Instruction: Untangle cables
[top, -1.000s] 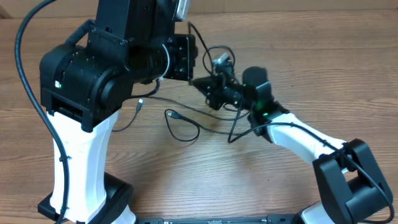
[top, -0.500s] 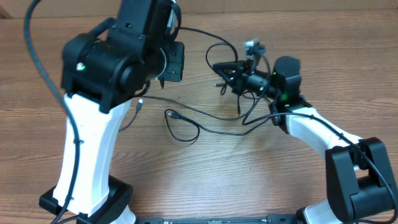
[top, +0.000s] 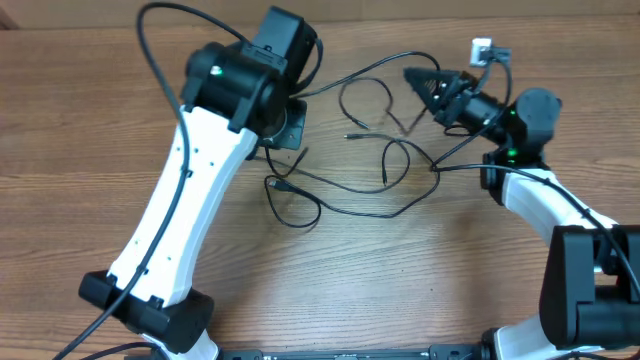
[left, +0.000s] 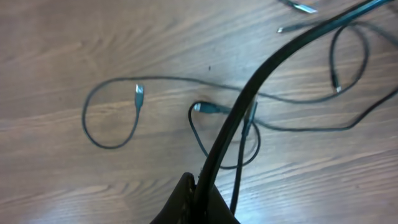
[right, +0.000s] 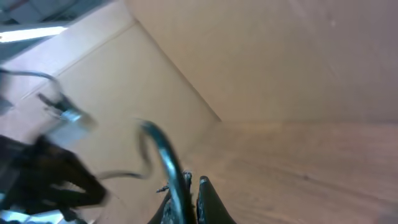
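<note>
Your left hand is clamped on a strand and your right hand pinches one too. The cables sprawl mid-surface, toward the far edge. Draw the hands apart slowly and lift, so loops slide rather than cinch. Wood-grain surface, pale wall beyond.

The desk is pale brown wood grain, smooth with a dull satin finish. The cables are thin black cords with a rubbery, slightly glossy jacket (the plug ends glint like bare silvery metal). The arm links are smooth white plastic, their joint housings matt black plastic. The left pincer and right pincer look matt black, their material too blurred to tell.
</note>
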